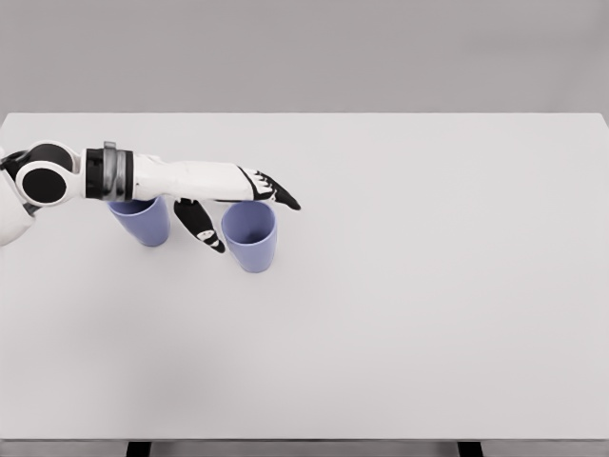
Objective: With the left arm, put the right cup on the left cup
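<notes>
Left robot hand fingers spread, holding nothing, over two blue cups, white table, grey wall

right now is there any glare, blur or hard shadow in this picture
Head view: flat, even light with no glare on the white table; only faint soft shadows beneath the two blue cups and the left hand; everything is sharp, no blur or visible distortion.

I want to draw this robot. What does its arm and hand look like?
Only one arm shows, the left arm. It is smooth and white, with a round black joint ringed in white near the picture's edge, then a black band and a grey metal ring. The left hand is white with black fingers and a black thumb with small white patches near its tip.
</notes>
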Robot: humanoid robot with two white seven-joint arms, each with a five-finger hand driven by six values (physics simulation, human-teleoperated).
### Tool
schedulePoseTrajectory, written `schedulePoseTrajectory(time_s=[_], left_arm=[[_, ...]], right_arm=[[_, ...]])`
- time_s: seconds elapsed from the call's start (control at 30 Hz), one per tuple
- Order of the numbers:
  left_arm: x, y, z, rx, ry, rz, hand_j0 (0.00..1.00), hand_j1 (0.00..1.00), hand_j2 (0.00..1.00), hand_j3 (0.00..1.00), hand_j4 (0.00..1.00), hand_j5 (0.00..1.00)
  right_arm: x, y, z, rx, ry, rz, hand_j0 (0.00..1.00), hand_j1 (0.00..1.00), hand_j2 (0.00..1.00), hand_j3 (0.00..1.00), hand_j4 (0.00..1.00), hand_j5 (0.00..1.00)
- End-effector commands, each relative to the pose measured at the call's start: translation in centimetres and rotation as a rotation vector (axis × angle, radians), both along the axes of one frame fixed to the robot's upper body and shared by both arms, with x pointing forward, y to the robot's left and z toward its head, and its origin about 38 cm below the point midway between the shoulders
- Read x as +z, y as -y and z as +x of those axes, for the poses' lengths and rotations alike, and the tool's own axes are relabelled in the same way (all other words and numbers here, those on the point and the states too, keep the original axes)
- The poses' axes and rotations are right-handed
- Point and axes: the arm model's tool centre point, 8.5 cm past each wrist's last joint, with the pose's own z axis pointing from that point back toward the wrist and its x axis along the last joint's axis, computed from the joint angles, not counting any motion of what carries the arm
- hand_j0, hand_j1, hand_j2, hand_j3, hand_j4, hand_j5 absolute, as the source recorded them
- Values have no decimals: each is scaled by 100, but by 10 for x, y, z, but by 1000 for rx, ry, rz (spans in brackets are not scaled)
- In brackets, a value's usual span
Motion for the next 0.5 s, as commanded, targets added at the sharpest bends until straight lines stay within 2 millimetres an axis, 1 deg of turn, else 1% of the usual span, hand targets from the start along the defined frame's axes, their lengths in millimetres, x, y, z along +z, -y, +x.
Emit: schedulePoseTrajectory(time_s=[0.0, 0.13, 0.2, 0.3, 0.33, 0.37, 0.43, 0.47], left_arm=[[0, -1, 2, 9, -4, -5, 100, 100, 100, 100, 100, 100], [-5, 2, 6, 19, -12, -4, 100, 100, 100, 100, 100, 100], [-5, 8, 6, 8, -13, -9, 100, 100, 100, 100, 100, 100], [-5, 8, 6, 8, -13, -9, 100, 100, 100, 100, 100, 100], [-12, 6, 4, 11, -27, -10, 100, 100, 100, 100, 100, 100], [-13, 5, 3, 18, -29, -15, 100, 100, 100, 100, 100, 100], [-11, 4, 5, 31, -18, -35, 100, 100, 100, 100, 100, 100], [-12, 2, 4, 34, -19, -34, 96, 96, 96, 96, 96, 96]], right_arm=[[0, 0, 0, 1, 0, 1, 100, 100, 100, 100, 100, 100], [0, 0, 0, 1, 0, 1, 100, 100, 100, 100, 100, 100], [0, 0, 0, 1, 0, 1, 100, 100, 100, 100, 100, 100], [0, 0, 0, 1, 0, 1, 100, 100, 100, 100, 100, 100], [0, 0, 0, 1, 0, 1, 100, 100, 100, 100, 100, 100], [0, 0, 0, 1, 0, 1, 100, 100, 100, 100, 100, 100], [0, 0, 0, 1, 0, 1, 100, 100, 100, 100, 100, 100], [0, 0, 0, 1, 0, 1, 100, 100, 100, 100, 100, 100]])
